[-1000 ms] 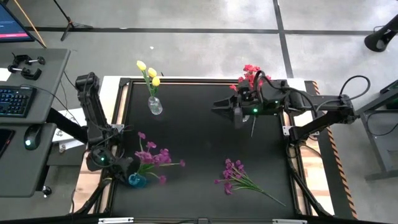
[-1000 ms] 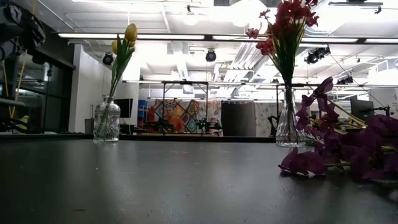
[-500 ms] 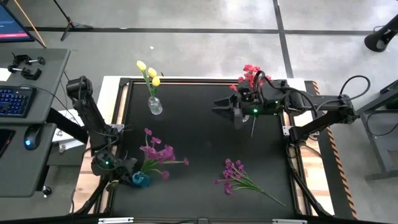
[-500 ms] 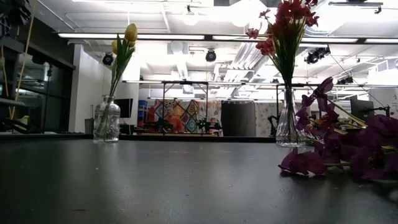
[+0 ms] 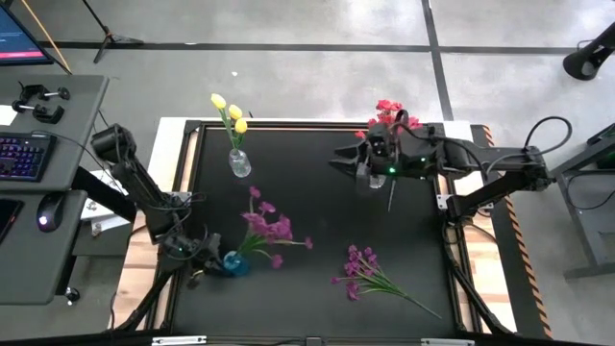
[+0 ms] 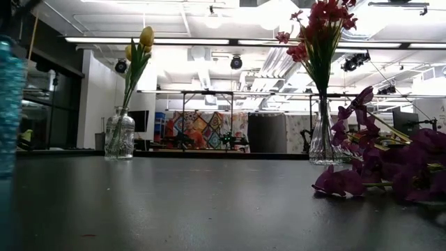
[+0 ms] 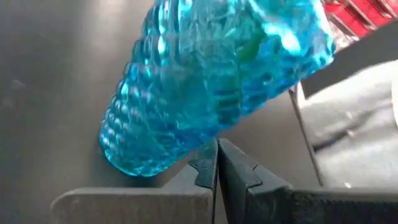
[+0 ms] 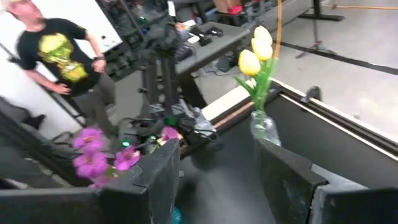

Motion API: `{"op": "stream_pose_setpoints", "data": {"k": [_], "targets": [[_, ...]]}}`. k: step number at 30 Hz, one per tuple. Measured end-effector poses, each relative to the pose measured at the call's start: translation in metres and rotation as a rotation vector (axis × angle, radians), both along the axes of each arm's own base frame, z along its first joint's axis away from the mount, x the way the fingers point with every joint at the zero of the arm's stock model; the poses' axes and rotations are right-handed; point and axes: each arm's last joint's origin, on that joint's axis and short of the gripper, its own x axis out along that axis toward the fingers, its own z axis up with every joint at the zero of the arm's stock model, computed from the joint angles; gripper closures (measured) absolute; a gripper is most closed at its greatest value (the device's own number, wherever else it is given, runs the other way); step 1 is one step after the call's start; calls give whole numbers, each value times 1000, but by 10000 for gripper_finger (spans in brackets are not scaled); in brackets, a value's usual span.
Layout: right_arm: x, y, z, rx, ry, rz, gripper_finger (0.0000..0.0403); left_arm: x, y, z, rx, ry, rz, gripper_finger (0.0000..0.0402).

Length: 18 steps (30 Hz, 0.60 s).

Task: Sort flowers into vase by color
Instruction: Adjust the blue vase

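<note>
A blue knobbly glass vase (image 5: 231, 261) stands on the black table (image 5: 317, 221) near its left front. It holds purple flowers (image 5: 270, 227). The vase fills the left wrist view (image 7: 205, 81) and shows at the low view's left edge (image 6: 10, 104). My left gripper (image 5: 204, 256) is shut, right against the vase's left side. My right gripper (image 5: 352, 169) is open and empty above the table's far right, beside the red flowers (image 5: 388, 113) in a clear vase (image 6: 322, 139). Yellow flowers (image 5: 229, 110) stand in another clear vase (image 5: 239, 163). My left gripper presses its shut fingertips (image 7: 216, 163) against the blue vase's ribbed side wall (image 7: 186, 140), low on the vase. The fingers come nearly level from the table's left side. The vase stays upright with its base on the table.
A loose bunch of purple flowers (image 5: 369, 273) lies on the table at the right front, and shows in the low view too (image 6: 390, 167). A person (image 8: 62, 56) stands beyond the table's left side, by a desk with a keyboard (image 5: 21, 154).
My left gripper has moved toward the table's right edge, fingers shut, pushing the blue vase. The vase has slid rightward and a little toward the far edge, upright, and the purple flowers have gone with it. It now shows at the low view's left edge.
</note>
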Motion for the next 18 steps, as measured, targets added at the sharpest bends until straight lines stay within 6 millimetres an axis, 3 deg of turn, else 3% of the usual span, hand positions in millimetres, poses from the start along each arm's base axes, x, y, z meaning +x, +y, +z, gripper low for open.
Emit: {"op": "stream_pose_setpoints", "data": {"k": [7, 13, 18], "targets": [[7, -5, -20, 32, 132, -104, 208, 11, 7, 1, 17, -23, 80, 401], [6, -23, -50, 145, 372, -249, 209, 18, 12, 3, 4, -36, 133, 401], [-8, -30, -68, 180, 629, -230, 263, 20, 14, 3, -2, -33, 151, 401]]}}
